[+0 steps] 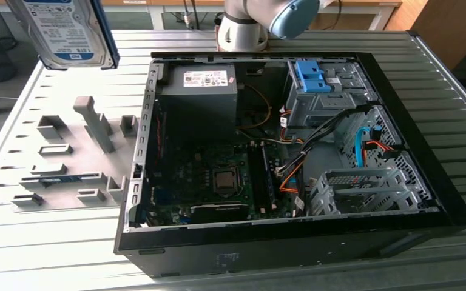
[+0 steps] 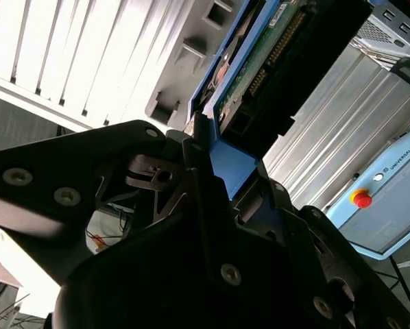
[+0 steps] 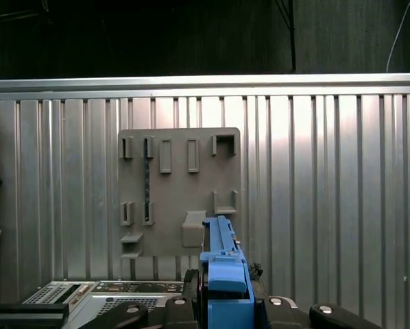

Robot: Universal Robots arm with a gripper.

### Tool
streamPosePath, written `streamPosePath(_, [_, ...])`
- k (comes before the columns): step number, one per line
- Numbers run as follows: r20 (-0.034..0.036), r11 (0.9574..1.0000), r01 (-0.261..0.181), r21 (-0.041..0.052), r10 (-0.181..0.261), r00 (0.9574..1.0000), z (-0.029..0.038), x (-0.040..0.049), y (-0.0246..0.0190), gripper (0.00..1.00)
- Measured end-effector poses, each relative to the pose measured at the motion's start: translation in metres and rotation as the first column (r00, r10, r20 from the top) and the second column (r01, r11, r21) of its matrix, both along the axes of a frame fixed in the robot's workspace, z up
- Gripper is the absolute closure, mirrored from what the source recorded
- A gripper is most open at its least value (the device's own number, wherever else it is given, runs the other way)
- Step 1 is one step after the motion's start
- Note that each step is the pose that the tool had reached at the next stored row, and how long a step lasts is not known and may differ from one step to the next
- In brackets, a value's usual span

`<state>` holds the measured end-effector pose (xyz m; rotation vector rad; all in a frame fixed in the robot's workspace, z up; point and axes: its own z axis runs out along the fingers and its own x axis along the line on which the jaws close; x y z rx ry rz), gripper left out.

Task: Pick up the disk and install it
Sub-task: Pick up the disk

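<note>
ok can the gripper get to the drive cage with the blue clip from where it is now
Probably yes: the case lies open, nothing covers the drive cage, and the gripper holds the disk high and clear.

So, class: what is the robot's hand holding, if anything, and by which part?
The hand holds the disk, clamped on one end of its blue carrier bracket.

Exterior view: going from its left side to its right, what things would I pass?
The disk, held up in the air → grey power-supply box → blue clip → blue and orange cables.
</note>
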<state>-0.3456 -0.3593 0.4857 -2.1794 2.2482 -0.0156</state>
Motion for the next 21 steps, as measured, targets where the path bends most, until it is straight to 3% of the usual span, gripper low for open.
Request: streamPosePath(21, [0.0001, 1.0, 0.0, 0.0001, 0.0, 1.0, 0.0, 0.0431, -0.0001, 0.64])
